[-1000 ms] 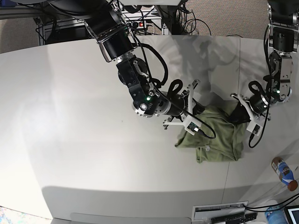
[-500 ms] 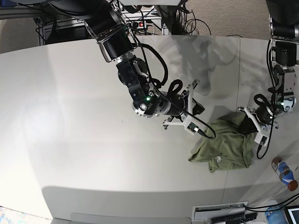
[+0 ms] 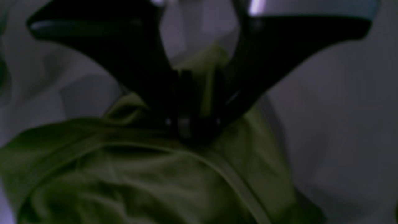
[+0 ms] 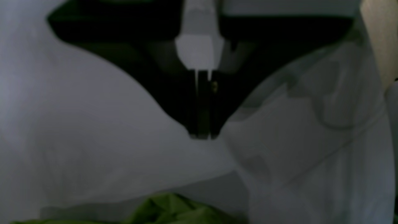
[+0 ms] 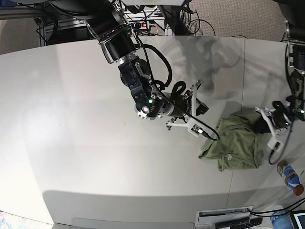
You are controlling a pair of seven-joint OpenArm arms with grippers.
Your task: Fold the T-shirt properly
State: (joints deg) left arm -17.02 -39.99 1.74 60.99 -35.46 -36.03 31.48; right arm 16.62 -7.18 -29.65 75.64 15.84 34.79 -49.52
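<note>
Right gripper (image 5: 204, 106): a little right of the base view's middle, just up-left of the T-shirt (image 5: 237, 147) and off its near edge; in its own wrist view the jaws are pressed together on nothing, with only bare table (image 5: 71, 119) beneath and a tip of green cloth at the bottom of that view.
T-shirt: a crumpled olive heap on the table, down-right of the right gripper, with a small white tag showing on its lower edge; a seam or hem curves across the left wrist view.
Left gripper (image 3: 194, 124): at the T-shirt's right edge, jaws pinching a bunched fold of the cloth.
Bottle (image 5: 290, 177): on the table, just down-right of the T-shirt, apart from it.
How it will handle: likely light, soft and limp, so it will sag and drag instead of holding shape, and a one-sided pull will slide the whole heap.
Where to hold: probably best at hems, shoulders or sleeve seams, where doubled fabric gives a firmer bite; two well-separated corners would spread it flat.
</note>
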